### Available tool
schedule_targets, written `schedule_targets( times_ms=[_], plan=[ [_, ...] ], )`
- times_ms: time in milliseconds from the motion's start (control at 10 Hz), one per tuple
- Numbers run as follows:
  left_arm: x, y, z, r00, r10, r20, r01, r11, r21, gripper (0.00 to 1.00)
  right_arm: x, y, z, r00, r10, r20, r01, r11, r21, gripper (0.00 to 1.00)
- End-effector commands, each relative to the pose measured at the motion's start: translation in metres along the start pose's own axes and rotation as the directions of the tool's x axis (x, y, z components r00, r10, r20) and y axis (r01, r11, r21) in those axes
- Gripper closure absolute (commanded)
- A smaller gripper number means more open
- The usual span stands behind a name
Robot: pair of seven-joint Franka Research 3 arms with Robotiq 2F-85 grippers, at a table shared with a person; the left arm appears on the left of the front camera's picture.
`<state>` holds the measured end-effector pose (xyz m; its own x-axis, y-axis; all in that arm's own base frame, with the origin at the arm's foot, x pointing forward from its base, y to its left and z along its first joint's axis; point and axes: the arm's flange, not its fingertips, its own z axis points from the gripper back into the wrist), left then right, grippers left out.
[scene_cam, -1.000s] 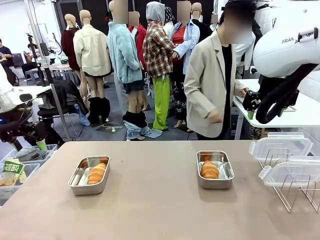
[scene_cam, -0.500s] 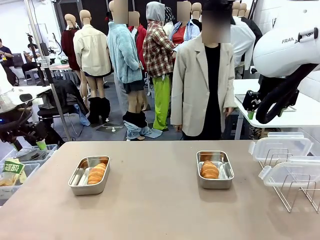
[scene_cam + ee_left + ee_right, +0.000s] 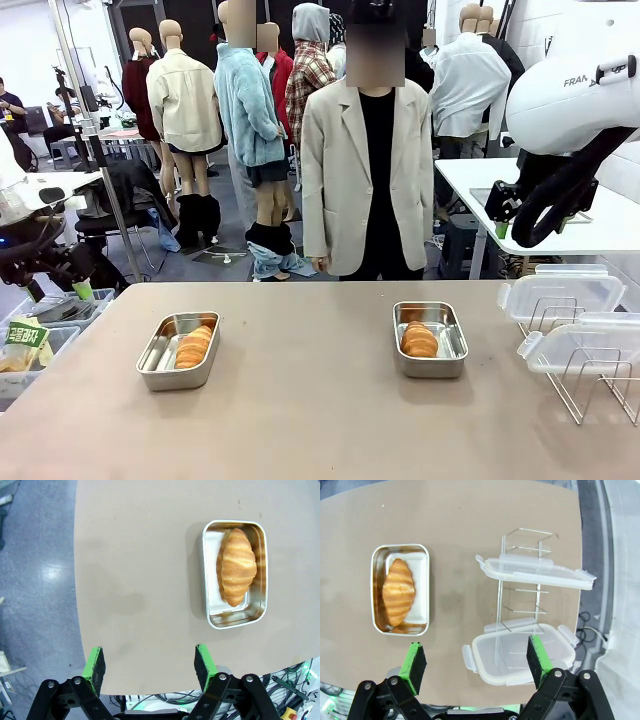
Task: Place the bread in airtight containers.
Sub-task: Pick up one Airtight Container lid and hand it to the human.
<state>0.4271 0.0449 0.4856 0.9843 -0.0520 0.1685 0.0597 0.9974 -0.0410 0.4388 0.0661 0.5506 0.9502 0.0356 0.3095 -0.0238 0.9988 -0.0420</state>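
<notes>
Holding ridged golden rolls (image 3: pixel 193 346) (image 3: pixel 419 340) are two shiny rounded steel boxes (image 3: pixel 172 381) (image 3: pixel 432 369)

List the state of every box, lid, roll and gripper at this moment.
Left box: open, no lid, holding one roll.
Right box: open, no lid, holding another roll.
Far lid: off the boxes, resting on the wire rack.
Near lid: off the boxes, resting on that rack.
Left gripper: open, empty.
Right gripper: open, empty.
</notes>
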Motion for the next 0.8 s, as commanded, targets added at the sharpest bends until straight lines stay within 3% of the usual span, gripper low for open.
schedule_targets(
  times_ms=[0,700],
  plan=[
    [0.0007,-0.0003,0.0007,1.000,0.012,0.009,-0.012,1.000,0.001,0.08,0.0012,-0.0002,-0.0009,1.000,0.005,0.000,-0.005,1.000,-0.005,0.00],
    [0.0007,-0.0003,0.0007,1.000,0.012,0.009,-0.012,1.000,0.001,0.08,0.0000,0.0000,0.0001,1.000,0.000,0.000,0.000,1.000,0.000,0.00]
  ],
)
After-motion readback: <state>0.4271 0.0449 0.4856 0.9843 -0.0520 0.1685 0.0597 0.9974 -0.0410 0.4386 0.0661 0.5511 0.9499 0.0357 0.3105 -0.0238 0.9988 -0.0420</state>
